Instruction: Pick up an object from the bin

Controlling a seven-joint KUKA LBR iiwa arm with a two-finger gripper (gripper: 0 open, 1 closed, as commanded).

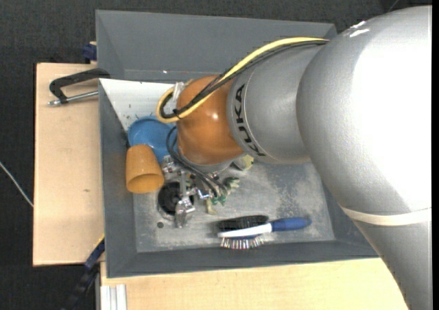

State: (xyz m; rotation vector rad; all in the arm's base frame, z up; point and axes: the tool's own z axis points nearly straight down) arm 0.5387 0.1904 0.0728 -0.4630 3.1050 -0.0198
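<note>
A: Where is your gripper (182, 207)?
B: Near the left wall of the grey metal bin (206, 48), just beside a small black round object (167, 197), with a tan plastic cup (143, 168) close by. Its opening I cannot tell. Risk: closing off-centre may push the black object away.
</note>
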